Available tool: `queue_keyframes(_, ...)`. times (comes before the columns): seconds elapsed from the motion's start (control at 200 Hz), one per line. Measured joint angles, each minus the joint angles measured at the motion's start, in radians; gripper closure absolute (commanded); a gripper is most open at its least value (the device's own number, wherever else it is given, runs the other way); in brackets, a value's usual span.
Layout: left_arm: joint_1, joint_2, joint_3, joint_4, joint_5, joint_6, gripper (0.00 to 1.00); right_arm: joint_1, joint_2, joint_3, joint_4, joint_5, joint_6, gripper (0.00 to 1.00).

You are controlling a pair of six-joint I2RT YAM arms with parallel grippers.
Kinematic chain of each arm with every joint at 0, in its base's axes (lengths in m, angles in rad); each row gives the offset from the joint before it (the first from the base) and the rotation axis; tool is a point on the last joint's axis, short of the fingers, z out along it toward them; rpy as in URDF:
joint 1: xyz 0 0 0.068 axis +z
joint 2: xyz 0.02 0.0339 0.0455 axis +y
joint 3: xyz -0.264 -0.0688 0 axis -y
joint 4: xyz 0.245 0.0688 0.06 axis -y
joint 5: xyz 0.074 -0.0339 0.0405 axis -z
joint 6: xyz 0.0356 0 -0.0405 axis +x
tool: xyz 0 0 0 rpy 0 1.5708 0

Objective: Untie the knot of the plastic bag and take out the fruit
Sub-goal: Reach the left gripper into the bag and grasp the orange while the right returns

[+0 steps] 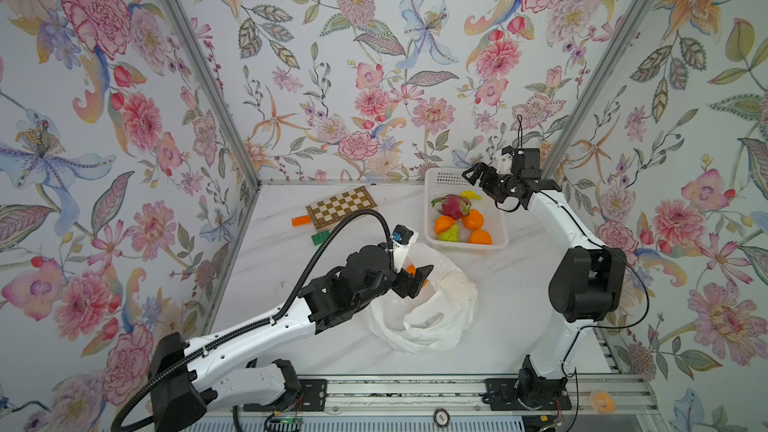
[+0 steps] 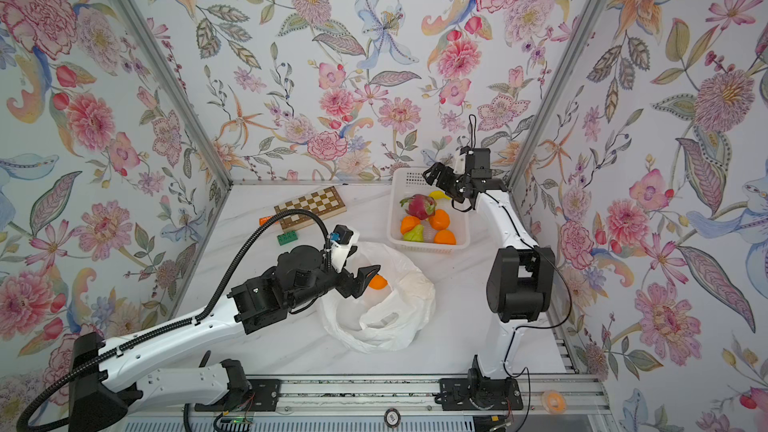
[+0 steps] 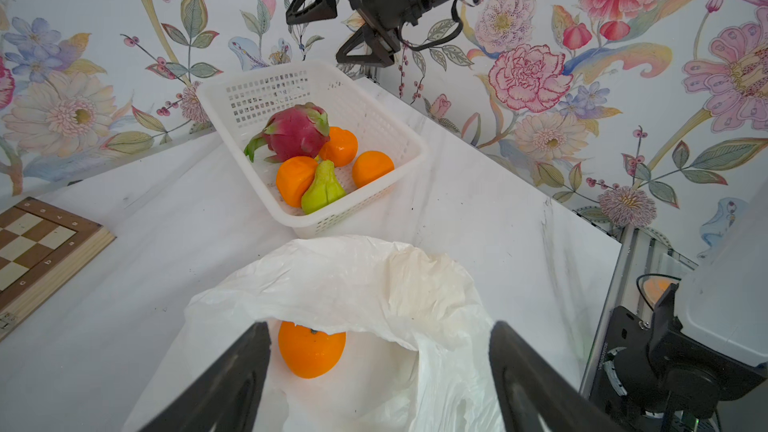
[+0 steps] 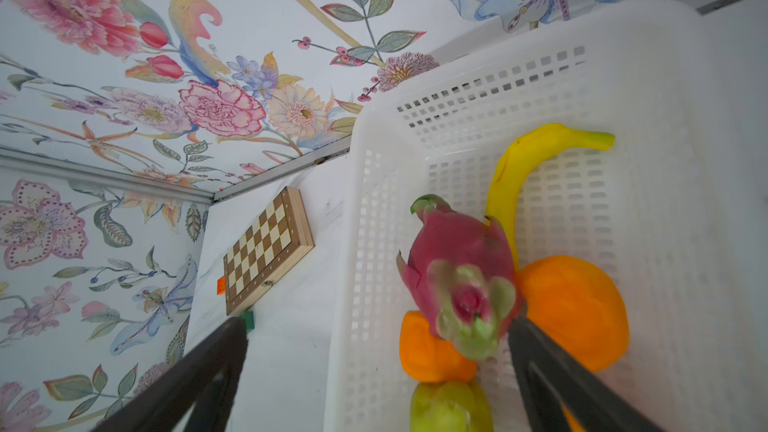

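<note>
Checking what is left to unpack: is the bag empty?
No, an orange lies inside the open bag in the left wrist view.

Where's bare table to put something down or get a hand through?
Free: white marble tabletop between the wooden chessboard and the white perforated basket; also between the crinkly white plastic bag and the right arm's base. Crowded: basket holding fruit, open right gripper above it; bag mouth, left gripper open over the orange inside.
</note>
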Motion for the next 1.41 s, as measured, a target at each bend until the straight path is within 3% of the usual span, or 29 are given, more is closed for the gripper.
queue_keyframes(0.27, -0.056, 0.006, 0.000, -0.042, 0.008, -0.090, 0.31, 0.050, -0.429, -0.316, -0.002, 0.017, -0.054, 0.01)
queue_keyframes(0.54, -0.080, 0.094, -0.001, -0.069, 0.015, -0.211, 0.36, 0.223, -0.728, -0.547, -0.063, 0.077, -0.079, 0.03)
queue_keyframes(1.001, -0.087, 0.252, -0.040, -0.139, -0.167, -0.339, 0.38, 0.563, -0.729, -0.727, -0.201, 0.183, -0.066, 0.20)
queue_keyframes(1.256, -0.087, 0.295, -0.077, -0.106, -0.207, -0.337, 0.38, 0.682, -0.613, -0.750, -0.208, 0.290, -0.055, 0.26)
queue_keyframes(1.336, -0.086, 0.314, -0.077, -0.089, -0.214, -0.333, 0.38, 0.698, -0.565, -0.749, -0.205, 0.327, -0.058, 0.35)
queue_keyframes(1.406, -0.084, 0.329, -0.077, -0.069, -0.222, -0.324, 0.38, 0.701, -0.526, -0.749, -0.197, 0.356, -0.068, 0.57)
